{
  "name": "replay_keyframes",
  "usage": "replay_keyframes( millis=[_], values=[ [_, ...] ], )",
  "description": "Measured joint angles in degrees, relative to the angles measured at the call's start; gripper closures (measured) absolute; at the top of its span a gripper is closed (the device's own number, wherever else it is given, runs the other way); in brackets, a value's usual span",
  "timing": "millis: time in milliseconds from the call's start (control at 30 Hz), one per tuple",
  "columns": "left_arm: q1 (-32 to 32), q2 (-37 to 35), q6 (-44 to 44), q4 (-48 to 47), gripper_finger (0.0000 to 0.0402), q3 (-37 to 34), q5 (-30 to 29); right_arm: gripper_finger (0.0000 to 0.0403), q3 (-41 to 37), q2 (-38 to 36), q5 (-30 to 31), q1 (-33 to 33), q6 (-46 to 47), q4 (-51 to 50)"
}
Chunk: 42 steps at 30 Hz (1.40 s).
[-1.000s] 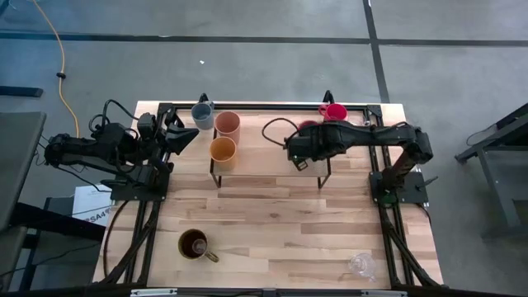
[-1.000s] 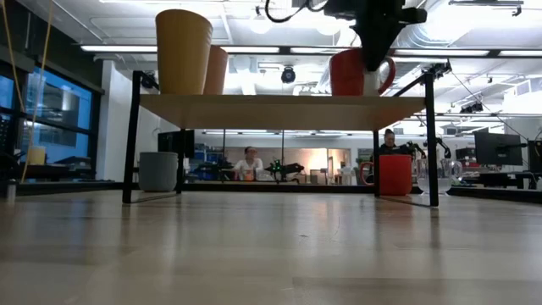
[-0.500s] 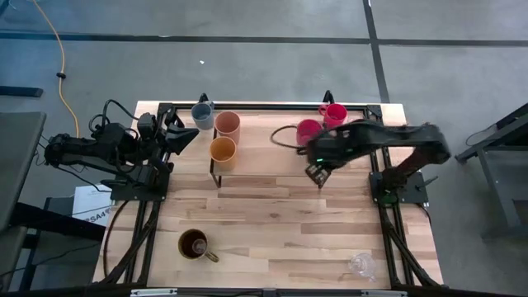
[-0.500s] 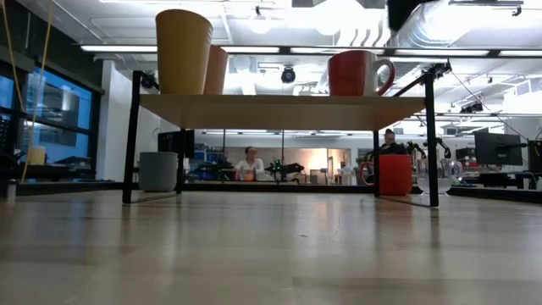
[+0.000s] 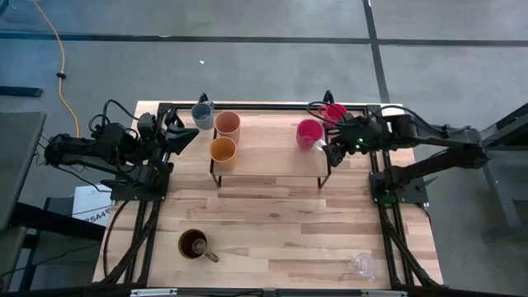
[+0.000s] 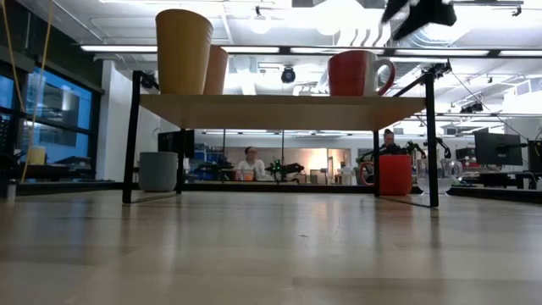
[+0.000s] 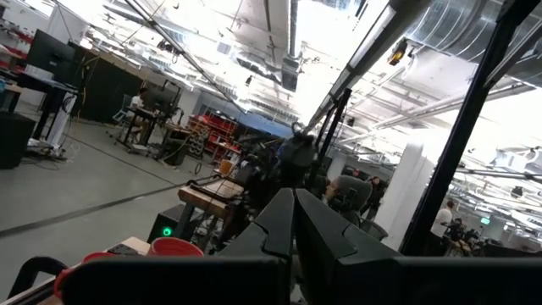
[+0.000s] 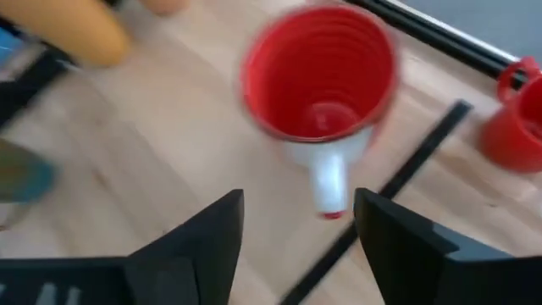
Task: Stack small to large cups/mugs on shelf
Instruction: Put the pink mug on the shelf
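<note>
The right gripper [image 5: 334,151], jaws now spread and empty, is pulling back off the shelf [image 5: 268,161], leaving 1 red cup [image 5: 308,132] standing on its right end. The left gripper [image 5: 188,137] is sitting shut, unmoved.

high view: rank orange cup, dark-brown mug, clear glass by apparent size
1. Orange cup and dark-brown mug: look alike; the cup stands higher, on the shelf, so unsure.
2. Clear glass: smallest.
</note>
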Motion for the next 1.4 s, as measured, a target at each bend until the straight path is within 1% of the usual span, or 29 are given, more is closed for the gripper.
replay_keyframes(
  millis=[133,233,433,567,733,933,1033,1133,1200,1333,1367,1400],
  values=[
    [0.0,0.0,0.0,0.0,0.0399,0.0,0.0,0.0181,-3.1,1.0,0.1,-1.8,-5.1,0.3],
    [0.0,0.0,0.0,0.0,0.0399,0.0,0.0,0.0181,-4.6,1.5,0.5,-2.1,-7.2,2.6],
    [0.0,0.0,0.0,0.0,0.0399,0.0,0.0,0.0182,-4.7,1.8,2.9,-2.1,-7.8,3.0],
    [0.0,0.0,0.0,0.0,0.0399,0.0,0.0,0.0196,-4.7,1.8,3.8,-2.6,-8.2,2.9],
    [0.0,0.0,0.0,0.0,0.0399,0.0,0.0,0.0216,-4.7,3.6,3.3,-3.5,-10.1,2.6],
    [0.0,0.0,0.0,0.0,0.0399,0.0,0.0,0.0215,-4.7,6.0,2.0,-4.1,-12.1,3.4],
    [0.0,0.0,0.0,0.0,0.0399,0.0,0.0,0.0218,-4.7,6.4,2.6,-4.0,-12.7,3.7],
    [0.0,0.0,0.0,0.0,0.0399,0.0,0.0,0.0243,-4.7,6.5,4.3,-4.0,-13.1,3.8],
    [0.0,0.0,0.0,0.0,0.0399,0.0,0.0,0.0276,-4.7,6.4,5.0,-4.1,-13.2,3.9],
    [0.0,0.0,0.0,0.0,0.0399,0.0,0.0,0.0367,-4.7,6.4,5.0,-4.1,-14.5,4.1],
    [0.0,0.0,0.0,0.0,0.0399,0.0,0.0,0.0377,-4.7,6.4,4.8,-4.1,-14.7,4.1],
    [0.0,0.0,0.0,0.0,0.0399,0.0,0.0,0.0378,-4.7,6.4,4.4,-4.2,-14.9,4.3]
  ],
)
